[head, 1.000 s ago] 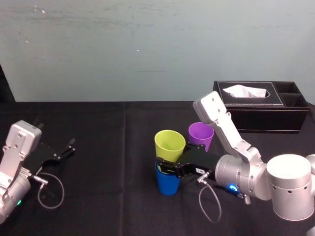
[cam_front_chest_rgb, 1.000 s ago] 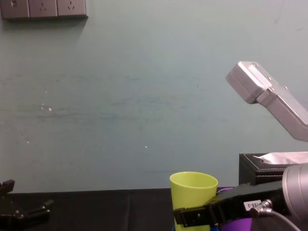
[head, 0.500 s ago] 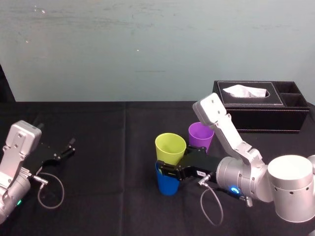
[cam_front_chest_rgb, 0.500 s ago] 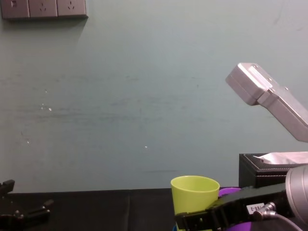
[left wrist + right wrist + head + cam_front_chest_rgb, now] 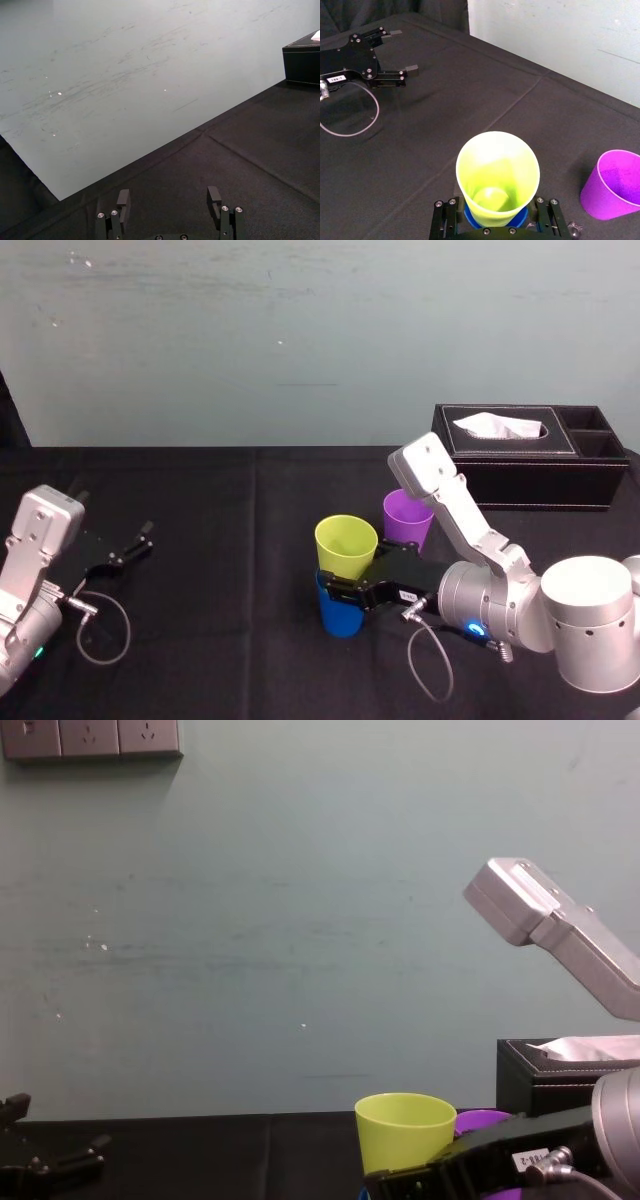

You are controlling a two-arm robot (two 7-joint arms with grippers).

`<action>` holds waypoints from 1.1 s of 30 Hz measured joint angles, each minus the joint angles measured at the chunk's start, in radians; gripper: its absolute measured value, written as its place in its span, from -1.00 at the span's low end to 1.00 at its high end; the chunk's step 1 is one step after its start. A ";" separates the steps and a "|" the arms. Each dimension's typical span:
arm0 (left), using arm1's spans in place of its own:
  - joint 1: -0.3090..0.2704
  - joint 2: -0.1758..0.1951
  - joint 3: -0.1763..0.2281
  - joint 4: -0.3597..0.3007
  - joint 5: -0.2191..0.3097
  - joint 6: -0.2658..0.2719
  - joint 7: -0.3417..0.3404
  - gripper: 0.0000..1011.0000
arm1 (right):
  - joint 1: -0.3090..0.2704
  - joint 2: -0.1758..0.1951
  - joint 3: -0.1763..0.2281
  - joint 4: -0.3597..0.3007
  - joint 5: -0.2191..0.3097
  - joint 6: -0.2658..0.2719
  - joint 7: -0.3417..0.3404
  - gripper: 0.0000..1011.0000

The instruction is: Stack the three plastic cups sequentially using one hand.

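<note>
The right claw [image 5: 338, 587], in the lower middle of the head view, is closed on the yellow-green cup [image 5: 346, 543], with 1 finger on each side of its lower wall. That cup stands upright with its base sunk into the mouth of the blue cup [image 5: 340, 616]. The blue cup stands on the black surface [image 5: 230, 520] directly under it. In the right wrist view a thin blue rim rings the foot of the yellow-green cup, and most of that cup rises above the rim.

The purple cup [image 5: 407, 517] stands alone, upright and open end up. It is just behind and to the right of the 2 nested cups, near them but not touching.

A grey cable [image 5: 425, 660] loops from the right wrist down onto the surface at the lower right of the frame. Farther back, at the right of the frame, a black tissue box [image 5: 530, 480] sits with white tissue poking up, well apart from the cups.

At the far left of the frame the left claw [image 5: 138, 542] is held above the surface, its 2 fingers spread wide and holding nothing.
</note>
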 joint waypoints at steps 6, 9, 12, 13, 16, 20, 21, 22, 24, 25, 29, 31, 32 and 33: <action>0.000 0.000 0.000 0.000 0.000 0.000 0.000 0.98 | 0.000 0.000 0.000 0.001 0.001 -0.001 0.000 0.48; 0.000 0.000 0.000 0.000 0.000 0.000 0.000 0.98 | 0.000 0.000 0.001 0.001 0.001 -0.002 0.000 0.66; 0.000 0.000 0.000 0.000 0.000 0.000 0.000 0.98 | 0.000 0.000 0.001 0.001 0.001 -0.002 0.000 0.83; 0.000 0.000 0.000 0.000 0.000 0.000 0.000 0.98 | 0.000 0.000 0.001 0.001 0.002 -0.002 0.000 0.85; 0.000 0.000 0.000 0.000 0.000 0.000 0.000 0.98 | 0.000 0.000 0.001 0.001 0.002 -0.002 0.000 0.98; 0.000 0.000 0.000 0.000 0.000 0.000 0.000 0.98 | 0.000 0.000 0.001 0.001 0.003 -0.003 0.000 0.98; 0.000 0.000 0.000 0.000 0.000 0.000 0.000 0.98 | 0.000 0.000 0.001 0.001 0.003 -0.003 0.000 0.98; 0.000 0.000 0.000 0.000 0.000 0.000 0.000 0.98 | 0.000 0.000 0.001 0.001 0.003 -0.003 0.000 0.98; 0.000 0.000 0.000 0.000 0.000 0.000 0.000 0.98 | 0.000 0.000 0.001 0.001 0.003 -0.003 0.000 0.98; 0.000 0.000 0.000 0.000 0.000 0.000 0.000 0.98 | 0.000 0.000 0.001 0.001 0.003 -0.003 0.000 0.98; 0.000 0.000 0.000 0.000 0.000 0.000 0.000 0.98 | 0.000 0.000 0.001 0.001 0.003 -0.004 0.000 0.98; 0.000 0.000 0.000 0.000 0.000 0.000 0.000 0.98 | -0.001 0.001 0.001 0.000 0.002 -0.008 0.000 0.98; 0.000 0.000 0.000 0.000 0.000 0.000 0.000 0.98 | -0.003 0.001 0.004 -0.002 0.001 -0.018 -0.001 0.98; 0.000 0.000 0.000 0.000 0.000 0.000 0.000 0.98 | -0.006 0.002 0.007 -0.005 0.000 -0.026 -0.002 0.98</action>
